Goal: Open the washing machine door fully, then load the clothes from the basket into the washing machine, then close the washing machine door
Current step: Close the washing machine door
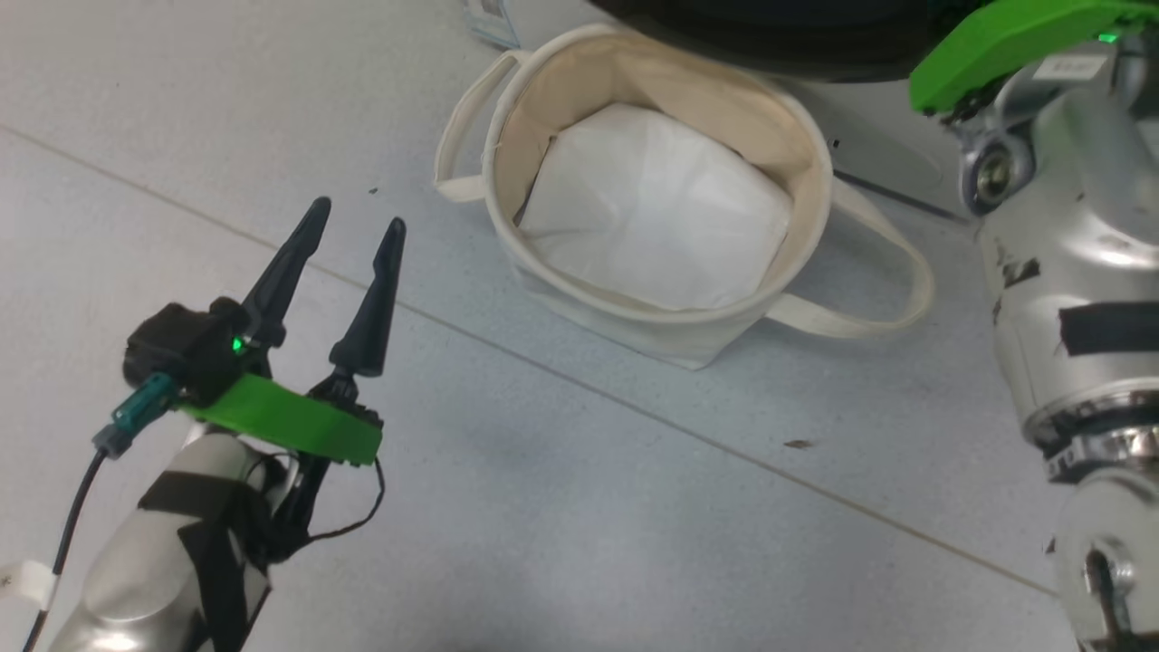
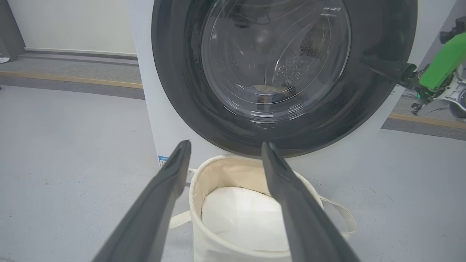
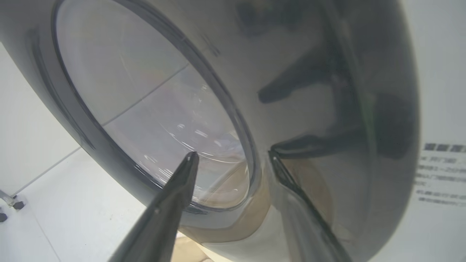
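Left gripper (image 1: 356,213) hovers over the floor (image 1: 543,498), jaws wide apart and empty; just beyond stands the basket (image 1: 616,317) (a white liner pad (image 1: 652,208) inside); behind it the washing machine door (image 2: 182,72) sits shut on the washing machine (image 2: 153,109); right gripper (image 3: 230,154), jaws spread and empty, has one tip against the door's glossy rim.

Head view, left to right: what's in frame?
Open left gripper with two long dark fingers → round off-white canvas basket with loop strap handles → silver right forearm with a green bracket.
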{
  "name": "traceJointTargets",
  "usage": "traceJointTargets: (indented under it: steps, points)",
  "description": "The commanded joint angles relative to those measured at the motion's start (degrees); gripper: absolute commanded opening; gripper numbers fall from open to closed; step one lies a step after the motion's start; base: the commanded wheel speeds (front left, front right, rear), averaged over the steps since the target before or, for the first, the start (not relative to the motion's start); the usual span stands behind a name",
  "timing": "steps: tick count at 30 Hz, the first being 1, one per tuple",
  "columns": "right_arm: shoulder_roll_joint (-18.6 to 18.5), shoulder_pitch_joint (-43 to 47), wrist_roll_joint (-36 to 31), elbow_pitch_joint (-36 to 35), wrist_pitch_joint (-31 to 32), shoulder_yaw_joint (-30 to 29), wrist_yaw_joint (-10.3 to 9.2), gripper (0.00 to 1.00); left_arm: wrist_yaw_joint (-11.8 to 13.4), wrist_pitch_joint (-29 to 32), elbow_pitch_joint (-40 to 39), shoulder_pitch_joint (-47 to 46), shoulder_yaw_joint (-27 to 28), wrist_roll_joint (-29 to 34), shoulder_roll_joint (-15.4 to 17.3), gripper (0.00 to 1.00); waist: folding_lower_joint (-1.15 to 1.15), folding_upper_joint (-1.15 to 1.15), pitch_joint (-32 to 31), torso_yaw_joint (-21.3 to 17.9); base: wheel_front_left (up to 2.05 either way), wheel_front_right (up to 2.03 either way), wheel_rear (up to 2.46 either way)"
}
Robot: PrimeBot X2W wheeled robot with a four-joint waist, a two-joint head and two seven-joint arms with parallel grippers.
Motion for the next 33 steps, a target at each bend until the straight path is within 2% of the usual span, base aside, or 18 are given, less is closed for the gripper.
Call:
traceJointTargets:
  steps: [1,4,7,12,18,28,33]
  points:
    - [0.15,0.13,2.20,-2.84,-0.71,1.84,-0.30,1.00,0.10,-0.73,-0.17,-1.63,3.00,-0.09,3.38,1.00,0.00,-0.01,-1.55,-1.12,0.00,0.00,0.00]
    - [0.15,3.40,7.53,-4.22,-0.71,8.09,-0.30,1.00,0.09,-0.73,1.69,-1.91,3.44,-0.41,4.94,1.00,0.00,-0.01,-3.73,-2.89,0.00,0.00,0.00]
    - [0.15,9.38,13.95,-9.65,-0.71,16.15,-0.30,1.00,0.09,-0.73,4.47,-2.06,4.22,-1.15,7.69,1.00,0.00,-0.01,-7.16,-6.23,0.00,0.00,0.00]
    - [0.15,16.73,16.70,-16.87,-0.71,21.40,-0.30,1.00,0.09,-0.58,7.20,-1.71,4.20,-2.02,11.74,1.00,0.00,-0.01,-11.59,-11.00,0.00,0.00,0.00]
    - [0.15,24.85,14.73,-24.05,-0.71,21.25,-0.30,1.00,0.09,0.60,9.40,0.21,5.03,-5.95,15.12,1.00,0.00,-0.01,-16.57,-16.69,0.00,0.00,0.00]
    - [0.13,36.08,11.98,-34.54,0.92,19.15,-0.30,1.00,0.09,1.80,9.67,5.26,4.96,-7.89,20.18,1.00,0.00,-0.01,-21.24,-24.45,0.00,0.00,0.00]
    - [-0.33,42.01,11.33,-41.15,3.44,18.12,-0.30,1.00,0.10,1.83,9.52,7.94,5.51,-9.38,21.20,1.00,0.00,-0.01,-22.95,-27.55,0.00,0.00,0.00]
